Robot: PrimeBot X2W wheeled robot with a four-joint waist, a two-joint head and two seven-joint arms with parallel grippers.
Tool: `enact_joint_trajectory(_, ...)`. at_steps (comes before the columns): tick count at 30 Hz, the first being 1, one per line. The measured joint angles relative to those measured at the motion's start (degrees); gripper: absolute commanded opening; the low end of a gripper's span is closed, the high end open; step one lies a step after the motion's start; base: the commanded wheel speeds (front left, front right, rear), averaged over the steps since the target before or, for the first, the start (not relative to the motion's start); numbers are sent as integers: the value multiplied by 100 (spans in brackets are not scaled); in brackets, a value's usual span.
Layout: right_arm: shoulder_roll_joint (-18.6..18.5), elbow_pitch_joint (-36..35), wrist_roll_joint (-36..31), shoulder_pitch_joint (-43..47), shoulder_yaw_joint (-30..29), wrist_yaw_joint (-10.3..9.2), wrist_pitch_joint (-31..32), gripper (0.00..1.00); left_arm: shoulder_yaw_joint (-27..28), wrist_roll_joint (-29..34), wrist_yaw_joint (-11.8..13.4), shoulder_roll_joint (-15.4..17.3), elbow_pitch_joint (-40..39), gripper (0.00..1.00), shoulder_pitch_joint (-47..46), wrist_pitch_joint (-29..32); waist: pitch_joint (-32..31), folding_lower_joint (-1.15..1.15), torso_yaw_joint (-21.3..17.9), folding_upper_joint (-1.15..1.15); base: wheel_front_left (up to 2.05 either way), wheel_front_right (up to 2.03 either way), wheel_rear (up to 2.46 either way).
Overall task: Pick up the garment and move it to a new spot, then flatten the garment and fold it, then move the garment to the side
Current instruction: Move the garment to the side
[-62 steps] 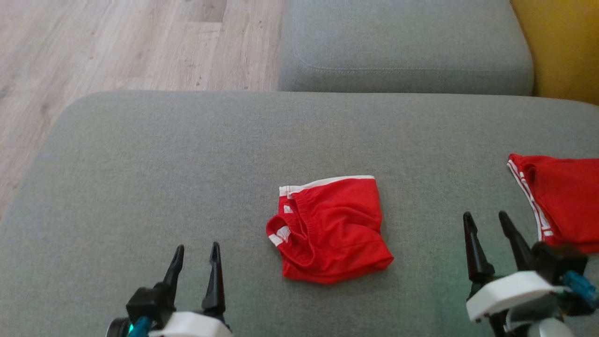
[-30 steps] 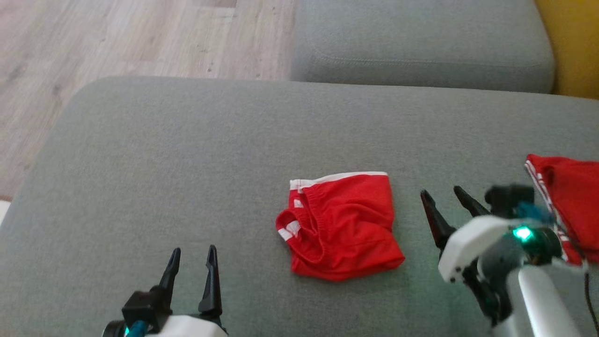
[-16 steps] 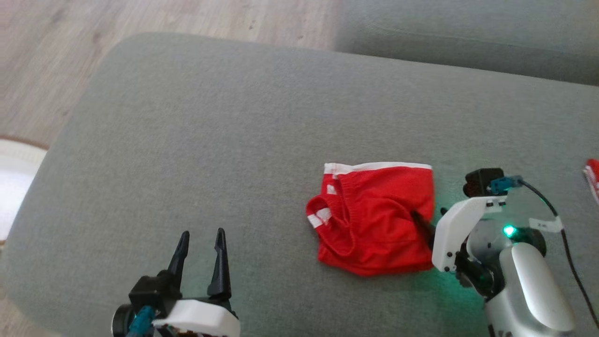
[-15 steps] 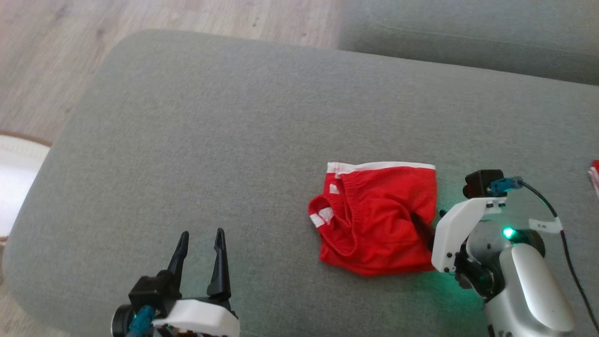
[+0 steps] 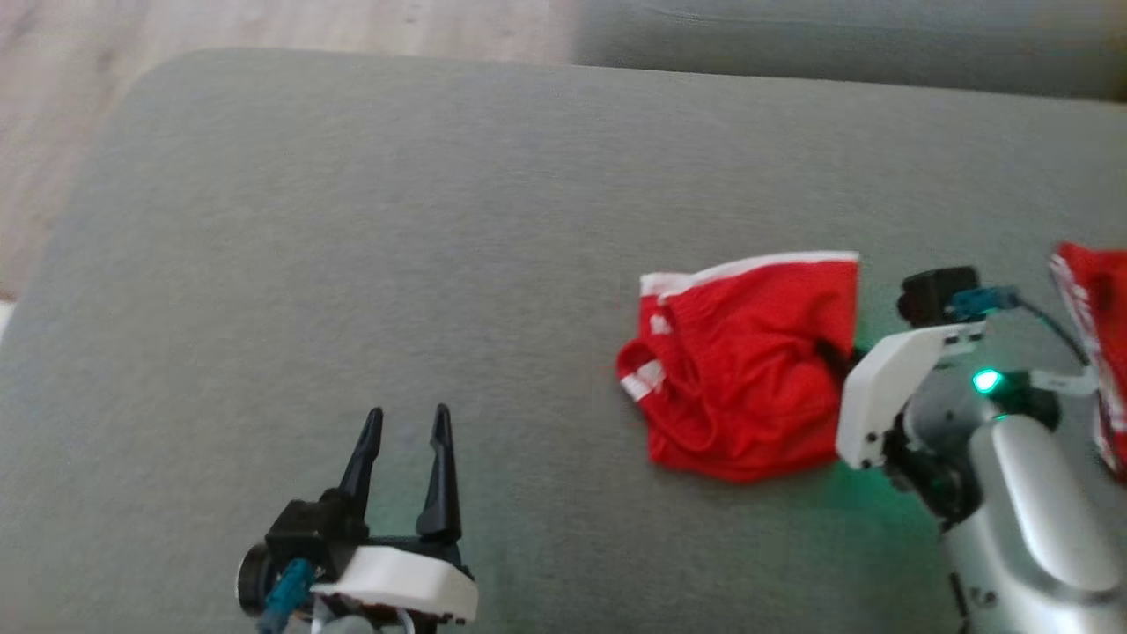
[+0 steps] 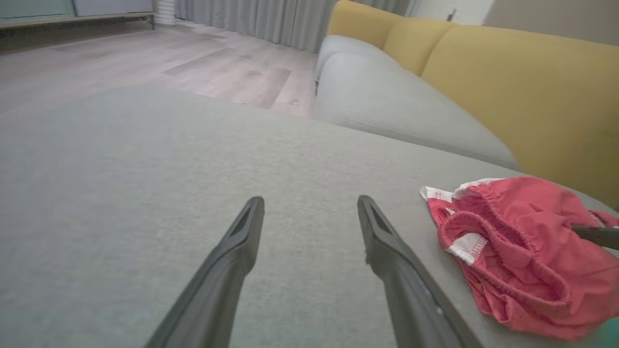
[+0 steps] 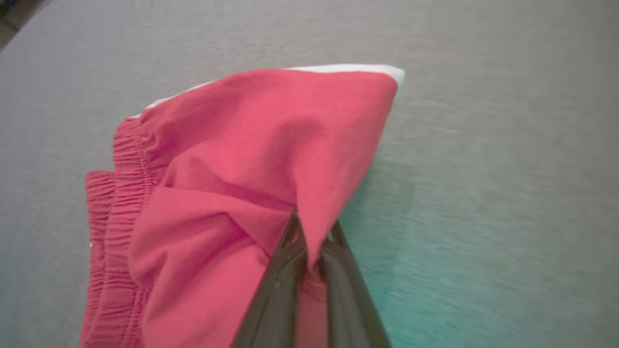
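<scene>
Stage: last step, by my reading. The grab is on, the lift is not yet made.
Right gripper (image 7: 312,227): fingers pressed close together, pinching a fold at the garment's edge; in the right wrist view the red cloth peaks up where the two dark tips meet, lower centre of the frame.
Left gripper (image 5: 405,418): spread wide, holding nothing, low in the head view left of centre, well apart from the cloth.
Garment (image 5: 748,370): red shorts with white trim, folded into a compact packet, lying on the grey cushion (image 5: 352,220), right of centre in the head view, with the white band along the top edge.
Done so far: the garment moved, flattened and folded, and a hold taken on its right edge.
Left to do: move it aside. Only the last bit of the job, I judge.
Count, grippers: two, one busy, one idle.
Count, red garments: two, the one being gripped and a second red garment (image 5: 1096,335), cut off by the right edge of the head view.
Count, grey cushions: two, the big one in use and a second cushion (image 5: 792,44) across the top of the frame.
Count, floor: one patch of wooden floor (image 5: 53,106), upper left.
</scene>
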Motion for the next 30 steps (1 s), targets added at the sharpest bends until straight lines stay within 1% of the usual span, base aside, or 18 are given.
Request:
enact_joint_trajectory(3, -205, -267, 4, -1, -11, 0, -1, 0, -54, 11, -43, -14, -91, 100, -50, 0, 55, 0, -397, 0, 0, 0, 0)
enact_joint_trajectory(8, -407, -661, 27, -2, -100, 0, -4, 0, -89, 201, -29, 59, -225, 100, -353, 75, 205, 0, -1196, 0, 0, 0, 0)
enact_joint_trajectory(14, -421, -814, 69, -24, -230, 0, -123, 0, -124, 365, 10, 237, -517, 100, -703, 335, 460, 0, -2147, 0, 0, 0, 0)
enact_joint_trajectory(18, -345, -798, 67, -168, -244, 0, -238, 0, -145, 406, 60, 318, -593, 100, -722, 469, 636, 0, -2615, 0, 0, 0, 0)
enact_joint_trajectory(21, -341, -753, 12, -347, -232, 0, -364, 0, -163, 406, 60, 359, -643, 100, -722, 522, 766, 0, -2801, 0, 0, 0, 0)
enact_joint_trajectory(23, -341, -740, 11, -447, -202, 0, -407, 0, -193, 411, 67, 368, -704, 100, -722, 568, 834, 1, -2819, 0, 0, 0, 0)
enact_joint_trajectory(25, -374, -732, 10, -569, -119, 0, -408, 0, -211, 420, 126, 388, -733, 100, -721, 589, 845, 0, -2767, 0, 0, 0, 0)
enact_joint_trajectory(27, -485, -717, 5, -745, -43, 0, -405, 0, -236, 466, 147, 433, -787, 100, -720, 623, 856, -1, -2684, 0, 0, 0, 0)
enact_joint_trajectory(30, -827, -688, -10, -1069, -31, 0, -309, 0, -268, 481, 198, 474, -889, 100, -719, 667, 889, 0, -2527, 0, 0, 0, 0)
